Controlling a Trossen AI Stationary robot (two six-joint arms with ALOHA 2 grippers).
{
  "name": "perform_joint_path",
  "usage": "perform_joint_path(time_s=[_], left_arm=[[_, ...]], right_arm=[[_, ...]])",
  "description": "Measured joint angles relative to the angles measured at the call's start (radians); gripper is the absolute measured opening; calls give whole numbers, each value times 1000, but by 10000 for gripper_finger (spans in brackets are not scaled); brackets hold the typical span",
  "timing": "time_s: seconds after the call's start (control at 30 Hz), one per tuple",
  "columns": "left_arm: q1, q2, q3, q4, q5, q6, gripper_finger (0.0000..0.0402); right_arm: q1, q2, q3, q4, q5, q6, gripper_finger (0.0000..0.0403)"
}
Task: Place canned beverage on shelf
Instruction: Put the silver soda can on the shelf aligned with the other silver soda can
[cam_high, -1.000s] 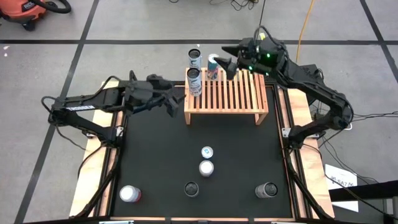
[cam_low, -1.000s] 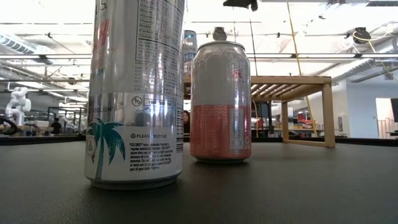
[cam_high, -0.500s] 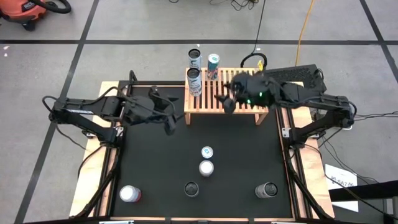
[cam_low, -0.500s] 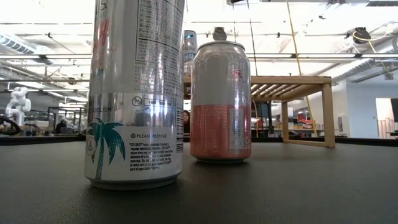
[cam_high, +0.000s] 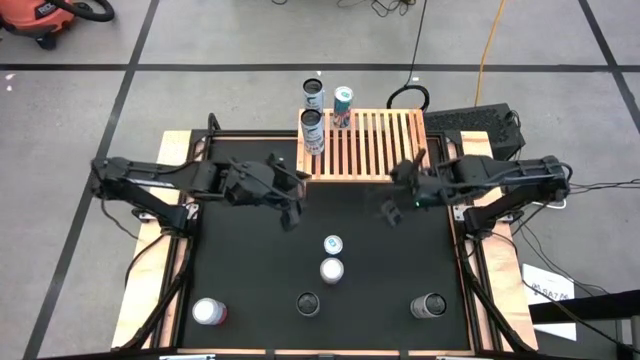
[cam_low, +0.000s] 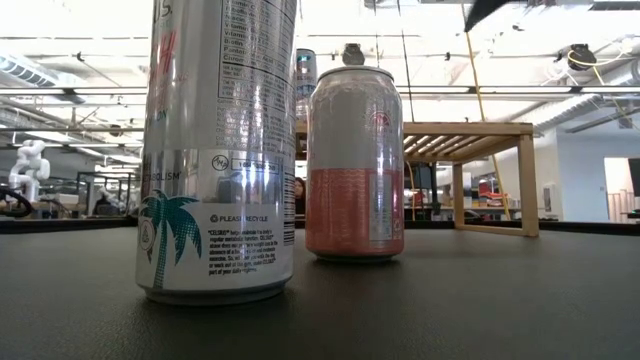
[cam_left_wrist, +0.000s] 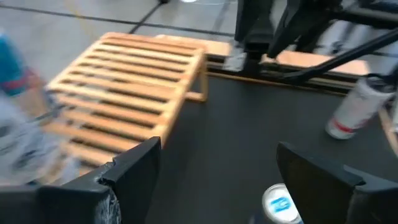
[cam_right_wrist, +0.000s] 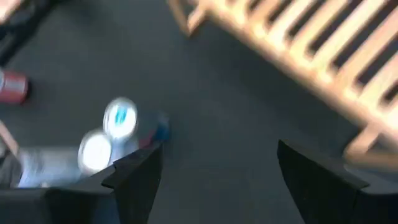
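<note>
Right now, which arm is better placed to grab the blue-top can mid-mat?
Left, narrowly. The left gripper is open and nearer the blue-top can; the right gripper, also open and empty, sits slightly farther away.

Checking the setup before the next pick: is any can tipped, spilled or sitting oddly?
Nothing stands out. The three cans on the shelf stand upright at its far left corner, and the five on the black mat are upright too. No spill shows. Both tools are open and empty: left tool, right tool.
</note>
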Motion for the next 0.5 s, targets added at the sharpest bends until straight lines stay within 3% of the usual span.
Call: perform_joint_path(time_s=[0.23, 0.37, 0.5], left_arm=[[6, 79, 0, 99, 95, 19, 317], [5, 110, 0, 119, 115, 15, 317], [5, 129, 0, 132, 120, 15, 317]], right_arm=[[130, 0, 0, -70, -133, 188, 304], [206, 0, 0, -103, -148, 281, 304], [282, 7, 0, -116, -229, 303, 304]])
